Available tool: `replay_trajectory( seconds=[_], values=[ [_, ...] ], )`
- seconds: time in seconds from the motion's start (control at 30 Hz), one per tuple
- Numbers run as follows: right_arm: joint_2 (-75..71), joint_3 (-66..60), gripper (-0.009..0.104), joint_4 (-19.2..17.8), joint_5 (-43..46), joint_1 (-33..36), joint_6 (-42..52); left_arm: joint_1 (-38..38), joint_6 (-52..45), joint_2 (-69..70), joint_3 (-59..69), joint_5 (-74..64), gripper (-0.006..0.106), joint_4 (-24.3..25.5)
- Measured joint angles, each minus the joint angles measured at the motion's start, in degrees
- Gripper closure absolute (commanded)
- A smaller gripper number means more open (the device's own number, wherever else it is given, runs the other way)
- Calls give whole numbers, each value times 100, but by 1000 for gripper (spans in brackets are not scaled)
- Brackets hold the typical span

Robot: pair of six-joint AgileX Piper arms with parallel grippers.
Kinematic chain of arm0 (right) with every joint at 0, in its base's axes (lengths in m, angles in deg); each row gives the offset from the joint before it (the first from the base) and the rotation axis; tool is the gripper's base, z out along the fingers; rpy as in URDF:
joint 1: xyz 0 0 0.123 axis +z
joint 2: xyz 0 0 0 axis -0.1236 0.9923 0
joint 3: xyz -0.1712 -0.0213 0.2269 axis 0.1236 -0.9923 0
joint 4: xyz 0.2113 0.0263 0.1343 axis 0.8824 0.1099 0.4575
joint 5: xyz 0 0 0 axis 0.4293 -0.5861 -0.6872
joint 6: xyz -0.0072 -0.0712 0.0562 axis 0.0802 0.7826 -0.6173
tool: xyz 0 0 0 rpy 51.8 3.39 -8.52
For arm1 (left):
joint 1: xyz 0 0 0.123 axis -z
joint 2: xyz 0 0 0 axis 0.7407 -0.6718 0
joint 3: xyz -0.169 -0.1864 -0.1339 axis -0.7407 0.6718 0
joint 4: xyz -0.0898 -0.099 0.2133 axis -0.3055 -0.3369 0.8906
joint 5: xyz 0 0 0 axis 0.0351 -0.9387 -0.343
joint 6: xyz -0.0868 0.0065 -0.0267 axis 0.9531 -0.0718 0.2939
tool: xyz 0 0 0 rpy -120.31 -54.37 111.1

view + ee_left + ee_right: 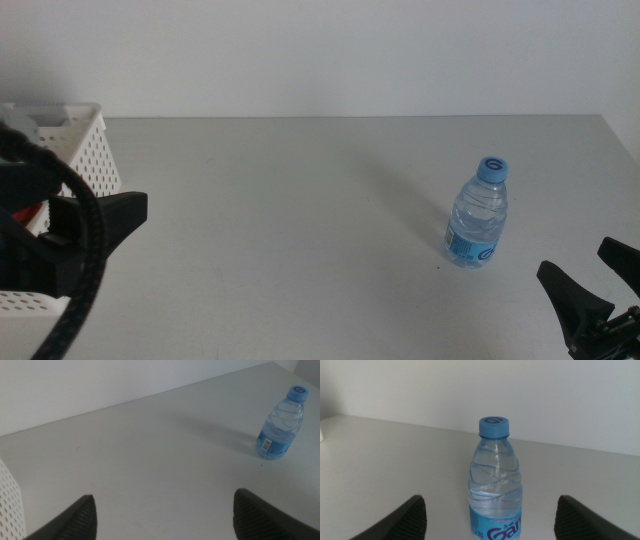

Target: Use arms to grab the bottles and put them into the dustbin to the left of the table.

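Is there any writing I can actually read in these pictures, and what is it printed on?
"Gar": large dark letters, cut off by the picture's edge, on the blue label of the water bottle.
A round emblem on its blue cap: not readable.
Barcode and small print on the label: too small to read.

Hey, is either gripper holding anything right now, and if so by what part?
Nothing is held. The left gripper and right gripper are both open and empty; the water bottle stands free on the table.

Clear glossy plastic water bottle [495, 485] on a matt grey table [300, 220].
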Motion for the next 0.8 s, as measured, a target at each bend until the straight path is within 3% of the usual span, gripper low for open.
replay_trajectory(
  seconds=[0.2,0.6,0.8],
  values=[
    [916,24,29,-26,914,0,286,0,0,0,0,0,7,0],
    [2359,591,4,-26,961,0,385,0,0,0,0,0,7,0],
    [2759,1115,2,-218,987,0,379,0,0,0,0,0,7,0]
  ],
)
